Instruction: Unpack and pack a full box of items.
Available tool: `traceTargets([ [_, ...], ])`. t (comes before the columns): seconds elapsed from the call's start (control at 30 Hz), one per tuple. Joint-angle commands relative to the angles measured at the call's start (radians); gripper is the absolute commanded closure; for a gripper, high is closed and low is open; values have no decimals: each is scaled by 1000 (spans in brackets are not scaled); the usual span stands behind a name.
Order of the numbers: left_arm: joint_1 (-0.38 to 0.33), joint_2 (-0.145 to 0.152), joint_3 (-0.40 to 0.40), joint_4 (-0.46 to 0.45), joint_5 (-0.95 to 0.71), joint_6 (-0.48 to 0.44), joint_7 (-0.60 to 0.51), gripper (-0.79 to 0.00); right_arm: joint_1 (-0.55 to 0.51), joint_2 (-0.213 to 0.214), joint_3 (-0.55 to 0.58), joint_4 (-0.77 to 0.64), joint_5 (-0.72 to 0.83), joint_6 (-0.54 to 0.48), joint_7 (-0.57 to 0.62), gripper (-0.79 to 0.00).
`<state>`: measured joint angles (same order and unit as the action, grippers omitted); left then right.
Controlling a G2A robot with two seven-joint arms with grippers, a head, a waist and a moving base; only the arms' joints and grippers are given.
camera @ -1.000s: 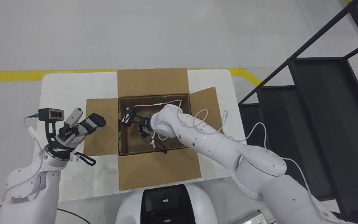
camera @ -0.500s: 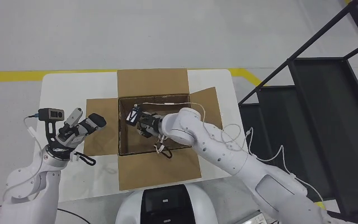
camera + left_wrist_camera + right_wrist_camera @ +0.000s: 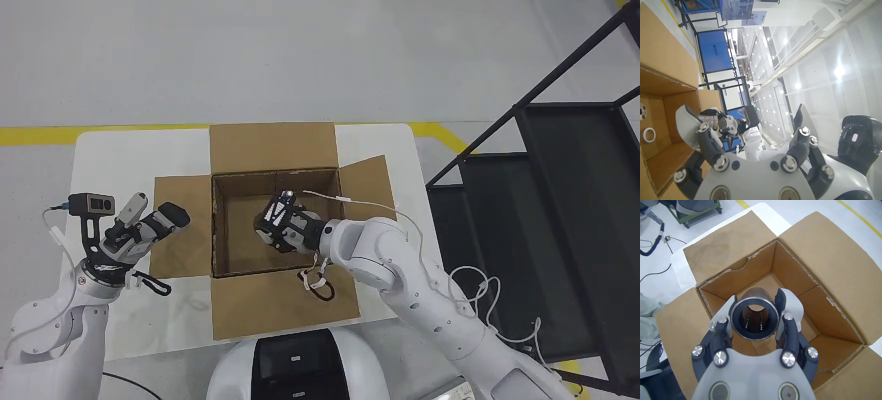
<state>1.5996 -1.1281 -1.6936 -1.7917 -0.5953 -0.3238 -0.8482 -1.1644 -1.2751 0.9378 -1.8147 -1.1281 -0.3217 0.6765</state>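
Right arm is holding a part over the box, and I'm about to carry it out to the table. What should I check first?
1. Grip: the right gripper has a finger on each side of the metal sleeve: ok.
2. Sleeve raised above the rim of the box: cannot tell.
3. Flaps folded outward, away from the opening: ok.
4. Left gripper open, empty and off to the side of the box: ok.
5. Cable looping from the right arm at the box's near edge, free of snags: cannot tell.
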Motion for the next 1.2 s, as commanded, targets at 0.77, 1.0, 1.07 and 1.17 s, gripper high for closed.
traceTargets([
  [0.77, 0, 0, 0, 0, 0, 0, 0, -785, 0, 0, 0, 0, 0, 0, 0, 0],
  [1.0, 0, 0, 0, 0, 0, 0, 0, -785, -37, 9, 44, -48, 69, -33, -14, 0],
  [1.07, 0, 0, 0, 0, 0, 0, 0, -785, -71, 22, 112, -105, 109, -47, 4, 0],
  [1.17, 0, 0, 0, 0, 0, 0, 0, -785, -146, 44, 256, -207, 148, -41, 33, 0],
])
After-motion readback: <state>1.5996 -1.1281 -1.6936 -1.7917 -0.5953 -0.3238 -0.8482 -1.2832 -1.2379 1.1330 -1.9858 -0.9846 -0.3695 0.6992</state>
